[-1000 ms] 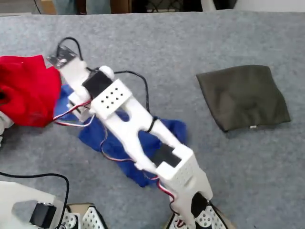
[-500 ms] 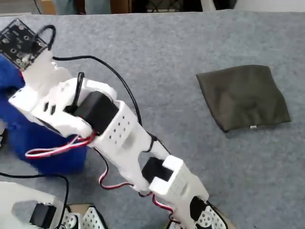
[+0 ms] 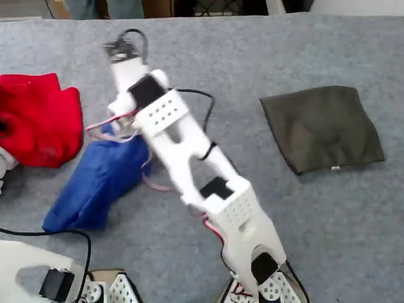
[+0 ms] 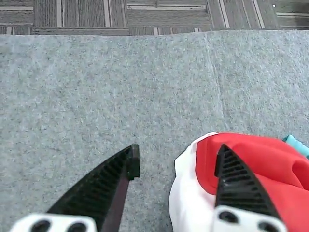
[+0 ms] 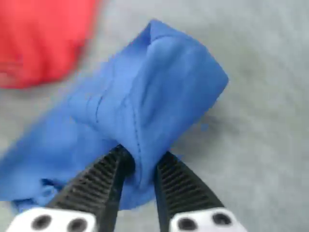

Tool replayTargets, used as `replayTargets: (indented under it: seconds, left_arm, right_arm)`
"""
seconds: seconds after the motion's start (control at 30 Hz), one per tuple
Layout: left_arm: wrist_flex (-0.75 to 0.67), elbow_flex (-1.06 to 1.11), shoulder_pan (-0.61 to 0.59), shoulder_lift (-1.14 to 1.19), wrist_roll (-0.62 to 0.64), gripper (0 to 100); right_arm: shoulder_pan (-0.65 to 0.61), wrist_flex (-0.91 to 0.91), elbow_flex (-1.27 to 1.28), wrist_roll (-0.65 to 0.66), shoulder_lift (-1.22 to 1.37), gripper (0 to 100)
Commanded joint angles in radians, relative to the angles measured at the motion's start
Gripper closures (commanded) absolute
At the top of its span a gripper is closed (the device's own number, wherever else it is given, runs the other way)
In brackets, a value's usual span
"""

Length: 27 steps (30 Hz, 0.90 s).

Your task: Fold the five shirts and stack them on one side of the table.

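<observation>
Swung rightward, right end effector point(image 5: 143, 157) clenches blue shirt point(image 3: 95, 183), arm point(image 3: 183, 151) hiding the grasp overhead.

Room between right arm point(image 3: 183, 158), olive shirt point(image 3: 322, 126); red shirt point(image 3: 38, 120) blocks left.

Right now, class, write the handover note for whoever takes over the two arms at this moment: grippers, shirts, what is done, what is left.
Left gripper: open, at the edge of the red shirt, holding nothing.
Right gripper: shut on the blue shirt, held up off the table beside the red one.
Done: olive shirt lies folded, apart on the other side.
To do: fold blue and red, stack them with the olive one.
</observation>
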Motion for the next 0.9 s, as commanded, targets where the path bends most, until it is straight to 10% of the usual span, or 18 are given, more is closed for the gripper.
replayTargets:
  seconds: [0.0,0.57,0.87]
  left_arm:
    - [0.005,-0.007,-0.001,-0.011,-0.011,73]
    - [0.008,0.012,0.217,-0.100,-0.124,73]
    - [0.008,0.552,0.618,-0.454,-0.184,73]
  right_arm:
    - [0.117,0.023,0.071,-0.008,0.015,98.3]
    - [0.265,0.025,0.680,0.055,-0.004,98.3]
    - [0.264,0.020,0.905,0.135,-0.159,98.2]
